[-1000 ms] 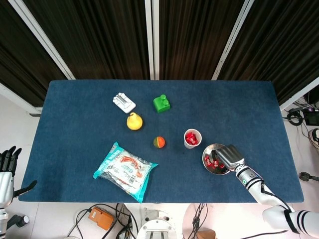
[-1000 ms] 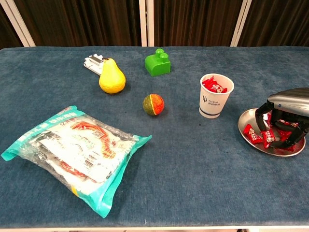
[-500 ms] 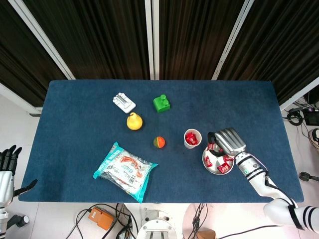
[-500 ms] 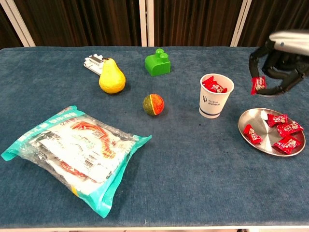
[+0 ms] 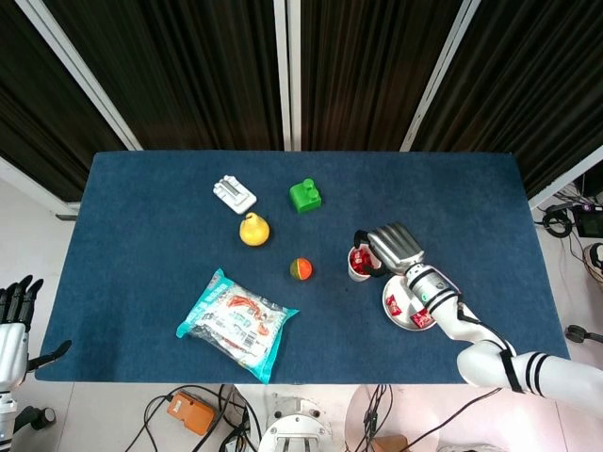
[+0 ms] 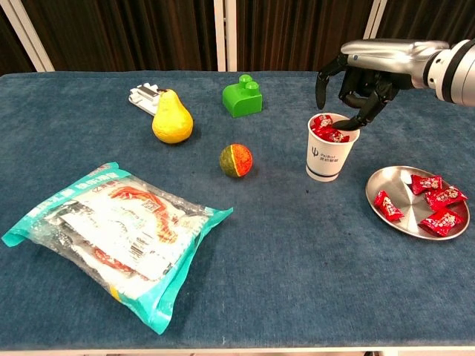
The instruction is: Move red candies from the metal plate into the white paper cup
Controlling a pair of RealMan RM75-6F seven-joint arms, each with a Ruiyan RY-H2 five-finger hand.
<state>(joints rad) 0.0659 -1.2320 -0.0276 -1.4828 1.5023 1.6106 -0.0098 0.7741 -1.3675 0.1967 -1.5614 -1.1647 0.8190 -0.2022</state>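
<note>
- While the right arm works, the left hand (image 5: pixel 13 315) is held idle off the desk (image 6: pixel 297 259) edge, fingers apart and empty.
- From above the metal plate (image 6: pixel 386 182), the right hand (image 6: pixel 361 78) has been carried over the white paper cup (image 6: pixel 326 159).
- Its fingertips (image 6: pixel 355 122) are lowered to the cup mouth; whether the candy has been released cannot be told.
- Four red candies (image 6: pixel 434 199) are left on the plate, so further transfers are required.
</note>
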